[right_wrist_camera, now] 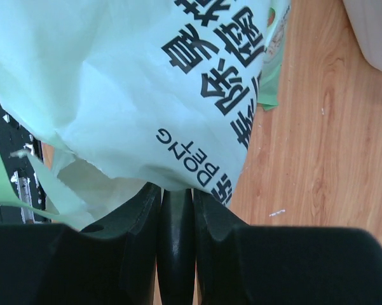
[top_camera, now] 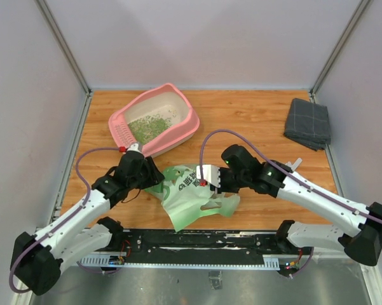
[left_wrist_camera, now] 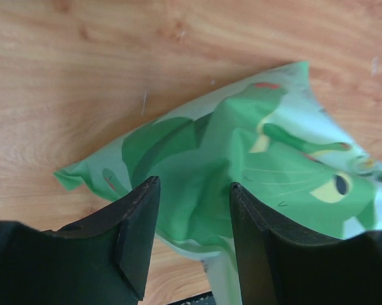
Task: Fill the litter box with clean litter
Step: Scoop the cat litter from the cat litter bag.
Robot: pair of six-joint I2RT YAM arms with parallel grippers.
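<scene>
Top external: litter box (top_camera: 189,121) back-left on bench (top_camera: 254,127), thin litter (top_camera: 149,127) layer inside. Bag (top_camera: 187,194) limp, slippery, likely saggy. Right claw (right_wrist_camera: 176,190) pinches its edge; left claw (left_wrist_camera: 194,184) open over corner, best hold there.

Pretty clearly a robotics lab test cell, not anyone's home: wooden tabletop (top_camera: 254,121) boxed in by plain pale wall panels (top_camera: 25,95) on aluminium frame posts (top_camera: 63,44), a left arm (top_camera: 76,216) and right arm (top_camera: 318,197) bolted to a black mounting rail (top_camera: 197,244) at the near edge, purple cables (top_camera: 206,136) looping off them
</scene>
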